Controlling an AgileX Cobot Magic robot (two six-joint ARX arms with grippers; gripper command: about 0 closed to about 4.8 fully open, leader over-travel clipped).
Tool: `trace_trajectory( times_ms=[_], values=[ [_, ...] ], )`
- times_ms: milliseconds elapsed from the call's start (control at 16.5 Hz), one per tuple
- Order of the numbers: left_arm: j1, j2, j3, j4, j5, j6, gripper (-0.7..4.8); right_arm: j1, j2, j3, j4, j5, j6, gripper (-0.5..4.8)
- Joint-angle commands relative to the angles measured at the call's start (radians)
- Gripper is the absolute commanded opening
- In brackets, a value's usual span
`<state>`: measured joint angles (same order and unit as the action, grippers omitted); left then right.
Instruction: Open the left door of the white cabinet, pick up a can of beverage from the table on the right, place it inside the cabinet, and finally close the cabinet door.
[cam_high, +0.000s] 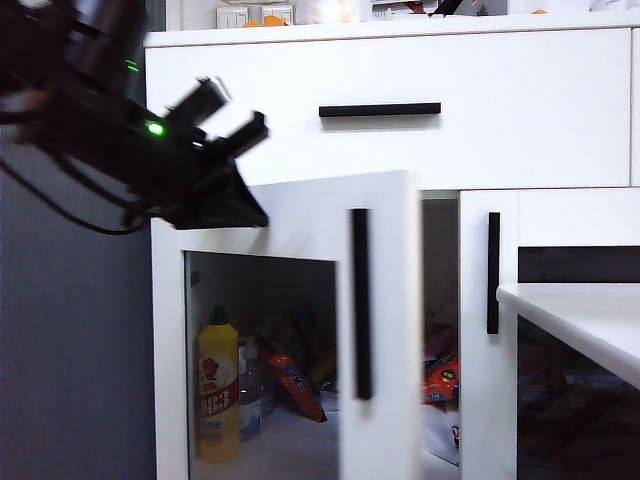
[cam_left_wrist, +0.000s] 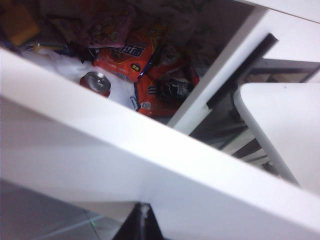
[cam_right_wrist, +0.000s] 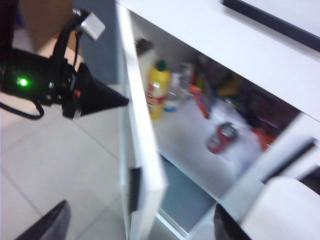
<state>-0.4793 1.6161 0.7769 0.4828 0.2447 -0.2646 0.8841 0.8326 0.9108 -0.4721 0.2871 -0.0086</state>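
We press our pinched-together left gripper to the half-open door; the can sits inside; our right gripper is spread.

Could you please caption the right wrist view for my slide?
Left gripper, shut, touches the half-open left door; the can of beverage stands inside the white cabinet.

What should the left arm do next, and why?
Probably push the left door shut. The can of beverage already lies inside the white cabinet, the door stands ajar, and the shut left gripper sits at the door's outer face near its top. The open right gripper hangs back.
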Motion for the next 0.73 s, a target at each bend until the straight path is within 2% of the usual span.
trace_trajectory(
  times_ms=[61, 303, 545, 727],
  values=[
    [-0.017, 0.114, 0.115, 0.043, 0.006, 0.006, -0.06, -0.001, -0.001, 0.003, 0.000, 0.055, 0.000, 3.68],
    [-0.037, 0.275, 0.272, 0.096, 0.003, 0.035, -0.06, -0.001, -0.001, 0.003, -0.015, 0.081, -0.001, 3.68],
    [-0.037, 0.376, 0.423, 0.097, 0.002, 0.156, -0.06, -0.001, -0.001, 0.003, -0.032, 0.090, -0.003, 3.68],
    [-0.037, 0.436, 0.533, 0.096, -0.048, 0.164, -0.06, -0.001, -0.001, 0.003, -0.035, 0.156, -0.003, 3.67]
  ],
)
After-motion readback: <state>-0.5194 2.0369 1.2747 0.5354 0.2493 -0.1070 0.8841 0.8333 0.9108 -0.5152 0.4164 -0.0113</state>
